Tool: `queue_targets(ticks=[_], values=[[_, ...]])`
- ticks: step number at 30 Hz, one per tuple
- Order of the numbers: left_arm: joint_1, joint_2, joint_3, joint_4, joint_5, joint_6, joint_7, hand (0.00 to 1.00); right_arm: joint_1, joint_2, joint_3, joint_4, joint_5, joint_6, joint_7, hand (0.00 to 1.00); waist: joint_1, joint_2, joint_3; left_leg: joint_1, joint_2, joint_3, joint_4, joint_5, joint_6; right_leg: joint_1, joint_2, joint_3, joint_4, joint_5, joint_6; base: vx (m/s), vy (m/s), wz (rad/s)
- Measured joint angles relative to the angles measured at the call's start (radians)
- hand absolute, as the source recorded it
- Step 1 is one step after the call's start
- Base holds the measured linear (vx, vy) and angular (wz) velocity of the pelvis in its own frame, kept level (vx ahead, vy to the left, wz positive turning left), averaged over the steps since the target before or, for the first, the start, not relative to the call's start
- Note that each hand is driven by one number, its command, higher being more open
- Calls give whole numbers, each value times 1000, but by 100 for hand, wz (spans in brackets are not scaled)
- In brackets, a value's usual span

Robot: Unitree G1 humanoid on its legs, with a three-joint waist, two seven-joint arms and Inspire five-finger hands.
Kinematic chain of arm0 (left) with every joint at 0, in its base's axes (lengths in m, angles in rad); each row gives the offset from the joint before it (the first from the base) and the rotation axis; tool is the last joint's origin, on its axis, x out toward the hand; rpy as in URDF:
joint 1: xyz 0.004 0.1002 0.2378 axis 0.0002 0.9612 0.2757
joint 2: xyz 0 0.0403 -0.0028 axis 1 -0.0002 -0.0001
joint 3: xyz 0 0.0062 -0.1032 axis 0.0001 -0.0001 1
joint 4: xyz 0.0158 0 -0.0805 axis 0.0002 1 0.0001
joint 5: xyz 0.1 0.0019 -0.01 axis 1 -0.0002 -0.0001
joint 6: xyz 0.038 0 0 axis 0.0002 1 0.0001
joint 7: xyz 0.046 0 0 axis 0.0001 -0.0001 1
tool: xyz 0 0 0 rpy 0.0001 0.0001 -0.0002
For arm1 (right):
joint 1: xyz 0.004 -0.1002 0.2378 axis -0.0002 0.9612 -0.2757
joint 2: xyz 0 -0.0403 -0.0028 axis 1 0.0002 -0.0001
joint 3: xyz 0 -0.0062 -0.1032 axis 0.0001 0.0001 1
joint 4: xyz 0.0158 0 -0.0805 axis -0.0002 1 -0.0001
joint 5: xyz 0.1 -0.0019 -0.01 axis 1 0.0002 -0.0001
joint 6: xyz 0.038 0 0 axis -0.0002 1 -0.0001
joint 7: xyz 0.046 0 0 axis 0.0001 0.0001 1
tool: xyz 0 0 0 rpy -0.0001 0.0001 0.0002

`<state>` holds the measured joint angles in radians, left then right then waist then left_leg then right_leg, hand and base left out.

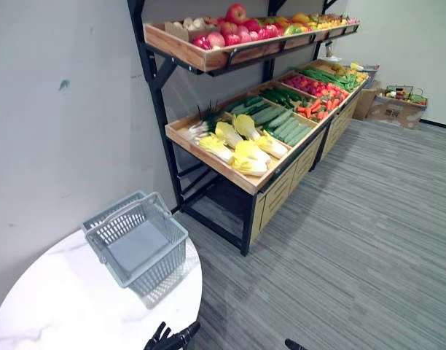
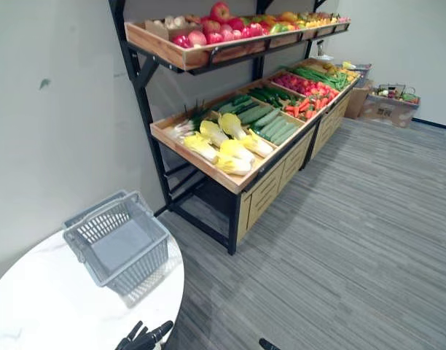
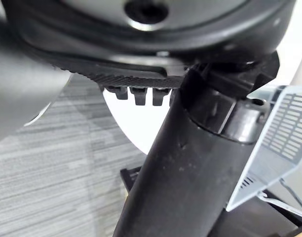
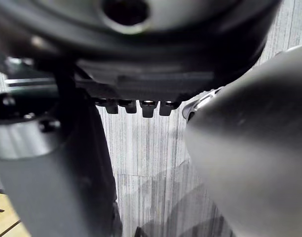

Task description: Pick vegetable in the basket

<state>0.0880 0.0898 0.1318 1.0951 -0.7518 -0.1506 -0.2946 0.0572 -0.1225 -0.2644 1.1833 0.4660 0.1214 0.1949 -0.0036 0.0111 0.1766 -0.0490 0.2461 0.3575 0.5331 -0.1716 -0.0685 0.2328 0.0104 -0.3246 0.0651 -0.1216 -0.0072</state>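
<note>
Basket [image 1: 151, 264] is noted as matt grey plastic mesh; table [image 1: 55, 306] beneath it, smooth white marbled top; stand [image 1: 207, 162] beyond table, bare wood on black metal.

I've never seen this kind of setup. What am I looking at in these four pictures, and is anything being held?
This is a humanoid robot with two dark fingered hands. The two wide pictures come from its head camera, looking down; the two close ones come from cameras on its wrists. An empty grey basket stands on a white round table. Beside the table is a produce rack, with cabbages and cucumbers on the lower shelf and apples above. The left hand and right hand hang low, open, holding nothing.
</note>
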Motion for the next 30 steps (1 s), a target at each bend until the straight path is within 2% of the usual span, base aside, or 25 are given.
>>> queue_targets(ticks=[1,2,3,4,5,6,7,8,9,10,12,14,15,16,17,18,21,22,23,24,25,27,30], values=[[-9,2,-10,0,13,4,-3,100,20,9,-4,2,9,1,-1,100,-14,-11,-8,28,-37,57,-125,5,13,-11,-23,-43,-3,-2,4,242,27,136],[-16,3,-18,-2,22,10,-9,100,25,16,-16,8,10,5,-5,100,-12,-17,-5,48,-60,97,-207,16,46,-14,-33,-72,-2,-4,7,339,54,168],[-18,16,-35,-1,39,16,-17,100,37,24,-32,11,10,6,-18,100,-11,-35,-1,58,-87,131,-273,53,61,-13,-50,-111,7,-5,9,197,55,126],[-18,19,-37,-1,48,16,-17,100,41,34,-38,11,14,5,-21,100,-11,-39,0,68,-98,144,-302,74,61,-13,-57,-127,25,-5,9,249,71,129],[-13,18,-40,4,58,21,-16,100,55,39,-63,8,28,2,-21,100,-16,-35,0,107,-107,153,-365,110,65,-25,-68,-144,108,-7,9,249,84,105],[0,13,-40,6,57,20,-15,100,69,32,-73,2,51,-13,-13,100,-21,-8,-1,141,-95,129,-420,127,56,-67,-70,-139,200,-51,22,264,113,92],[12,15,-40,7,57,20,-15,100,78,36,-69,-7,50,-26,-11,100,-25,-9,-9,155,-97,119,-449,134,49,-60,-59,-125,123,-74,30,153,96,60],[20,30,-40,7,56,14,-15,100,78,56,-69,-19,51,-46,-10,100,-21,-47,-15,182,-138,113,-512,149,39,-51,-77,-109,-34,31,34,35,71,54],[8,43,-48,39,56,20,-9,100,74,69,-70,-18,49,-54,-11,100,-28,-57,-17,209,-162,94,-578,163,33,-49,-95,-121,-22,31,48,-2,36,46],[2,41,-52,51,57,24,-7,100,73,71,-70,-17,47,-57,-10,100,-28,-54,-28,220,-163,93,-603,178,31,-59,-96,-130,-7,31,48,82,32,39],[-2,22,-76,52,54,23,-8,100,67,49,-70,-20,39,-64,-2,100,-32,-19,-21,215,-173,73,-621,177,39,-113,-132,-138,132,-11,90,146,67,32],[-3,13,-85,53,52,26,-8,100,70,36,-71,-20,38,-65,-6,100,-45,-2,-14,215,-176,41,-616,161,45,-154,-167,-138,269,-28,110,75,149,59],[-3,17,-103,51,48,30,-9,100,77,32,-72,-21,41,-62,-8,100,-58,-1,-8,218,-187,-10,-597,145,62,-225,-233,-110,494,-25,103,67,159,84],[-3,22,-113,48,46,30,-11,100,81,34,-83,-22,49,-62,-8,100,-60,-5,-6,225,-191,-33,-593,137,71,-261,-257,-84,591,-16,90,44,97,115],[-2,30,-116,49,45,34,-9,100,85,48,-111,-39,54,-70,-8,100,-66,-10,-4,228,-203,-82,-586,128,83,-327,-278,-9,696,-46,74,48,13,120],[-3,36,-115,49,44,34,0,100,81,52,-107,-42,51,-69,-2,100,-68,-15,-4,217,-193,-136,-569,115,91,-352,-254,54,654,-108,85,46,-10,130],[-3,34,-103,48,36,39,5,100,76,62,-108,-39,52,-77,-2,100,-64,-10,-3,199,-167,-242,-557,111,81,-373,-199,157,459,-103,98,88,-85,124],[2,30,-71,45,36,42,5,100,77,61,-98,-33,49,-89,-2,100,-58,-15,-7,191,-158,-284,-555,108,61,-368,-160,261,313,-59,122,105,-147,109],[6,33,-67,43,36,41,5,100,78,63,-88,-31,48,-93,-3,100,-58,-25,-13,186,-163,-299,-551,104,52,-369,-153,297,262,-16,124,126,-205,103],[15,54,-67,39,36,42,4,100,89,79,-65,-28,48,-101,-6,100,-55,-68,-31,182,-188,-329,-550,95,37,-369,-164,319,195,122,124,177,-250,66],[18,54,-56,47,35,43,17,100,86,76,-61,-8,46,-101,-5,100,-45,-65,-48,184,-180,-340,-554,86,20,-351,-164,292,184,69,128,191,-245,52],[24,21,-26,47,35,42,26,100,84,48,-41,-8,46,-107,-16,100,-38,-32,-67,167,-143,-336,-550,87,-3,-336,-132,260,137,68,118,185,-188,24],[25,20,-29,48,35,45,26,100,64,33,-18,5,59,-111,-36,100,-37,-16,-75,173,-96,-342,-552,86,-34,-268,-93,198,66,75,102,158,-160,44]])
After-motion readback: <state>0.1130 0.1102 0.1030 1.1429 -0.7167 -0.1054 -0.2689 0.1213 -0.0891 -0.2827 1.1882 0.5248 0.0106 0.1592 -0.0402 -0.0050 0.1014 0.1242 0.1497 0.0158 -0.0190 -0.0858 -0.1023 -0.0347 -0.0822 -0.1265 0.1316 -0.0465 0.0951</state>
